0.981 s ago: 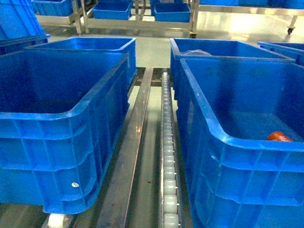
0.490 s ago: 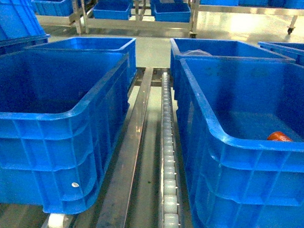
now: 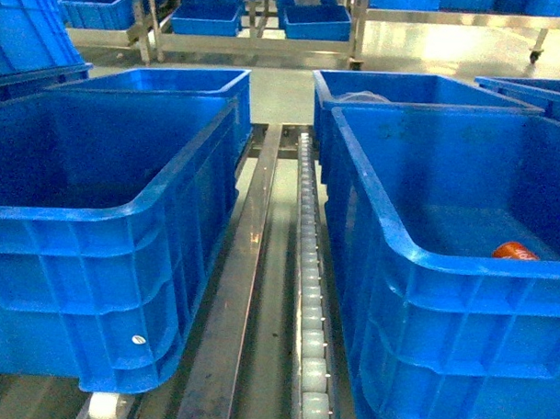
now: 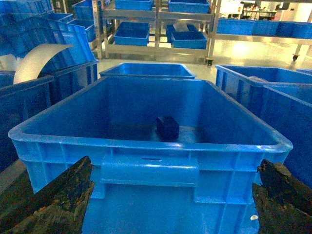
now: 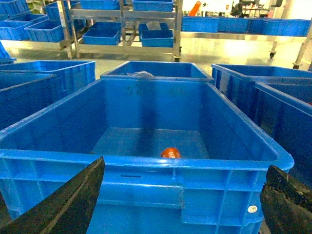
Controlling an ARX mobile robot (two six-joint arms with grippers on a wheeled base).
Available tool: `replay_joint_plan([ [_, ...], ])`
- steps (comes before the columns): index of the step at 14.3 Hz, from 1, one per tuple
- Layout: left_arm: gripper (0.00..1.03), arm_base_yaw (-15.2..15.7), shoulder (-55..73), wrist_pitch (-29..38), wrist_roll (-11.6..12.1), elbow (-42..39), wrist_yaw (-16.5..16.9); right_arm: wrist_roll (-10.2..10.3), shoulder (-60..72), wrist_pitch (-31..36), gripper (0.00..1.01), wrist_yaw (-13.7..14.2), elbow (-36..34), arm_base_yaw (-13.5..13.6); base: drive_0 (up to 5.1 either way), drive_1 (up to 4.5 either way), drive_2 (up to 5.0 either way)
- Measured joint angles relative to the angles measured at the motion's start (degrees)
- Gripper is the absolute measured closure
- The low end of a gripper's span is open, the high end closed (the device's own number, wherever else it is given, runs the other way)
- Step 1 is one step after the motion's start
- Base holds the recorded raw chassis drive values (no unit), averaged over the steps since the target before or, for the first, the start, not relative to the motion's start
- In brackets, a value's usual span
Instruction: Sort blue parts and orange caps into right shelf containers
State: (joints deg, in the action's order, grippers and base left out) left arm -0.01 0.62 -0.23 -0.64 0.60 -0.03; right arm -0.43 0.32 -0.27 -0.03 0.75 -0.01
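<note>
Roller lane (image 3: 306, 293) between two crate rims (image 3: 372, 199).

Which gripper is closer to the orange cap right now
Right. The right gripper faces the crate holding the orange cap; the left gripper faces the neighbouring crate, which holds a dark block.

A small glossy orange cap (image 5: 170, 153) lies on the floor of the near right crate (image 3: 415, 297), close to its front wall. That crate is deep, bright blue and rectangular, with a thick ribbed rim, and a second crate (image 3: 408, 88) stands directly behind it.
</note>
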Motion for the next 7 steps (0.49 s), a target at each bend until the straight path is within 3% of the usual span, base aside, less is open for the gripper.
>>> replay_joint_plan([
  [7,0.05,0.0,0.0,0.0,0.0,0.0,0.0,0.0,0.0,0.0,0.03,0.0,0.0,0.0,0.0,0.0,0.0],
])
